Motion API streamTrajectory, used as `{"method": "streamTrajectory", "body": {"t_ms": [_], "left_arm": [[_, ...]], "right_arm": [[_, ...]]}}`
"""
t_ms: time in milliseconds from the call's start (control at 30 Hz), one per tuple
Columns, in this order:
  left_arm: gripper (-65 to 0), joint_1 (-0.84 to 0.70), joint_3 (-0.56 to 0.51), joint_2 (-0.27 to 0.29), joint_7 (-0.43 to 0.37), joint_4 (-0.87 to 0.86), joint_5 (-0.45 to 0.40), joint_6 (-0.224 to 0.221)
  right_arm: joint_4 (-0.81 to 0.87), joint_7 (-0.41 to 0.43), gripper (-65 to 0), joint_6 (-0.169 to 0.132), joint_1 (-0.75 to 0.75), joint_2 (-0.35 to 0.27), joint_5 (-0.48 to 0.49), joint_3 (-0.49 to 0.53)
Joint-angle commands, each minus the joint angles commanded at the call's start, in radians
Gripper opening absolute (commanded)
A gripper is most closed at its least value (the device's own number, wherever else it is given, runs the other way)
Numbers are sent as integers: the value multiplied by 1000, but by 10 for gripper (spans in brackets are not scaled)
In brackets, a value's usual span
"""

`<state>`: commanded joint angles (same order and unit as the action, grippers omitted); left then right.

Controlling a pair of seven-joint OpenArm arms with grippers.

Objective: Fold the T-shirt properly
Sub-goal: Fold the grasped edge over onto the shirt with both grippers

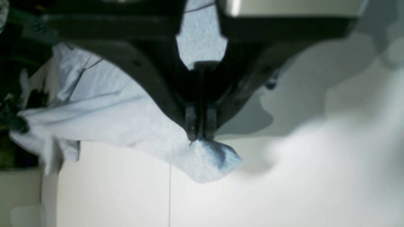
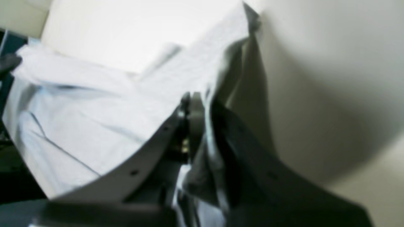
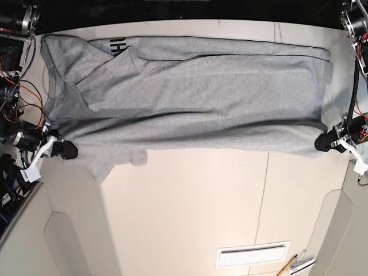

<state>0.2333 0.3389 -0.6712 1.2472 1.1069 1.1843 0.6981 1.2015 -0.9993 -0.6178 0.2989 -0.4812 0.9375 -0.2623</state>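
Note:
The light grey T-shirt [image 3: 201,86] lies stretched lengthwise across the far part of the table, with a long side folded over and a bit of black lettering [image 3: 112,43] showing near its left end. My left gripper [image 3: 323,142] is shut on the shirt's near right corner. In the left wrist view the fingertips [image 1: 192,124] pinch a fold of the T-shirt [image 1: 126,116]. My right gripper [image 3: 68,149] is shut on the near left edge by a sleeve. The right wrist view shows the T-shirt [image 2: 94,104] bunched between the closed fingers [image 2: 195,107].
The cream table [image 3: 190,218] stretches toward the near side, with seams running across it. A white slotted label [image 3: 252,255] and a pencil-like tool [image 3: 294,264] lie near the front right. Red and black cables [image 3: 17,98] hang at the left edge.

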Motion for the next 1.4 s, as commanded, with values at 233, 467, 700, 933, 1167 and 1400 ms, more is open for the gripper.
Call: {"method": "streamTrajectory", "body": {"t_ms": [233, 467, 700, 933, 1167, 1400], "left_arm": [[-650, -182, 2, -14, 10, 188, 2, 0], [-650, -270, 2, -10, -19, 210, 2, 0], [-650, -270, 2, -7, -31, 210, 2, 0], [-650, -270, 2, 1, -32, 210, 3, 0], [-650, -270, 2, 58, -39, 210, 2, 0], [-650, -270, 2, 64, -38, 210, 1, 0]], "right_arm": [[137, 0, -650, 0, -176, -6, 8, -58], [161, 9, -650, 5, -290, 0, 3, -109], [150, 85, -273, 11, -290, 3, -63, -110], [150, 156, -273, 12, -182, 54, -138, -110], [92, 238, -273, 12, -169, 163, -296, -108], [-21, 285, -275, 11, -169, 166, -317, -77]]}}
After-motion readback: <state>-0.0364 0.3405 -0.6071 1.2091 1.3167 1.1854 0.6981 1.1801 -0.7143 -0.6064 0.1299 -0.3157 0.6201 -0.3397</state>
